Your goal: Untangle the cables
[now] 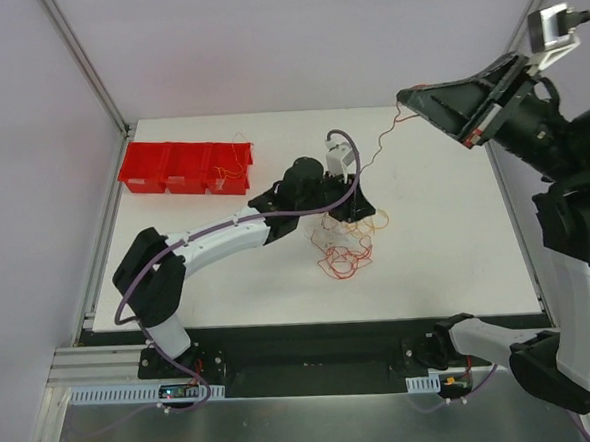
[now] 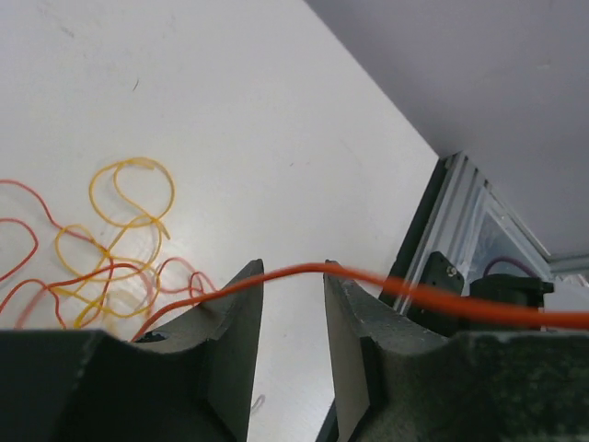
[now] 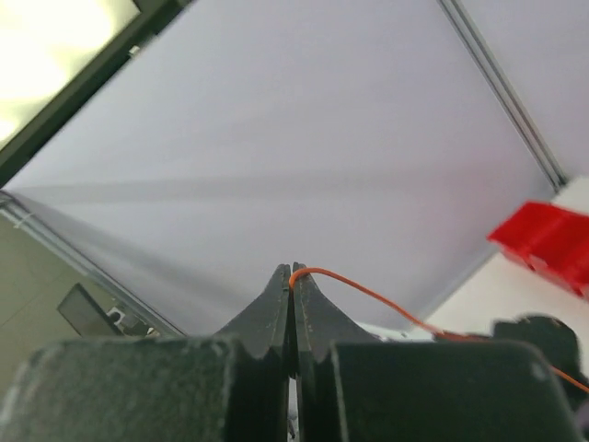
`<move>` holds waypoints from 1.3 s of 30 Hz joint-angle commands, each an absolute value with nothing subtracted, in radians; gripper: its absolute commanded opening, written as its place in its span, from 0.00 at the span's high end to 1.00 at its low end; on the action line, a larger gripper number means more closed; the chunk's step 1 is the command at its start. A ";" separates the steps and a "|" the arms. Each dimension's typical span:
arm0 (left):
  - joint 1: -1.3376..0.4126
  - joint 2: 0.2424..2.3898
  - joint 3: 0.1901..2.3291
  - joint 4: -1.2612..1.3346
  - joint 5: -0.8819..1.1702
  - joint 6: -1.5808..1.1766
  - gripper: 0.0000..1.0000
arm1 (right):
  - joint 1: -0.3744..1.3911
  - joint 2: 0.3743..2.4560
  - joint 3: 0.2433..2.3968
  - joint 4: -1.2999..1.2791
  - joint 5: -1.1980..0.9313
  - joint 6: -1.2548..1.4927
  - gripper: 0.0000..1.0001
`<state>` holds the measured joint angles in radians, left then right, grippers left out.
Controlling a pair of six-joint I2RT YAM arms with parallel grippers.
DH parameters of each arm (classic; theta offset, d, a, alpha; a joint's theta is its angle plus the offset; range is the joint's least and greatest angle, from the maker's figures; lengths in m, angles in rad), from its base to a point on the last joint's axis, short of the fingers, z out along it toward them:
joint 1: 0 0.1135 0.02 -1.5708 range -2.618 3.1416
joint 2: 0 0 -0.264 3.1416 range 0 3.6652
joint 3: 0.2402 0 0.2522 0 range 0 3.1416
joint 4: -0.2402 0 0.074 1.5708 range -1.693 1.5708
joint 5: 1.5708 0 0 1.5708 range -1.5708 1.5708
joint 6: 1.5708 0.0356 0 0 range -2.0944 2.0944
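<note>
A bunch of thin red, orange, yellow and white cables lies in loose loops on the white table, just under my left gripper. In the left wrist view the loops lie at the left. My left gripper is open, and an orange cable runs across the tops of its two fingers. My right gripper is raised high at the back right and is shut on that orange cable, which hangs down to the bunch. In the right wrist view the cable leaves the shut tips.
Red bins stand at the table's back left, with a few thin cables at the right end. The table's right edge and a metal frame show in the left wrist view. Enclosure walls surround the table.
</note>
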<state>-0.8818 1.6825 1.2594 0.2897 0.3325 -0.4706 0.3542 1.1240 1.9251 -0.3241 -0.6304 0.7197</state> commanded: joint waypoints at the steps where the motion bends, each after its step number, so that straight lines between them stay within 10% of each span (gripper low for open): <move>1: -0.850 1.718 1.284 0.273 0.356 -0.503 0.69 | 0.357 1.175 2.130 -0.221 -0.611 0.801 1.00; 18: -0.715 1.948 1.397 -0.067 0.445 -0.652 0.76 | 0.357 1.273 2.364 0.021 -0.542 0.871 1.00; 39: -0.692 1.445 1.237 -0.097 0.367 -0.451 0.53 | 0.354 1.362 2.376 0.040 -0.611 0.842 1.00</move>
<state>-0.6834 1.6550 1.2785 -0.1471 0.4068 -0.5426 0.3542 1.3705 2.3711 0.0120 -0.5804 0.8635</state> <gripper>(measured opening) 0.390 0.009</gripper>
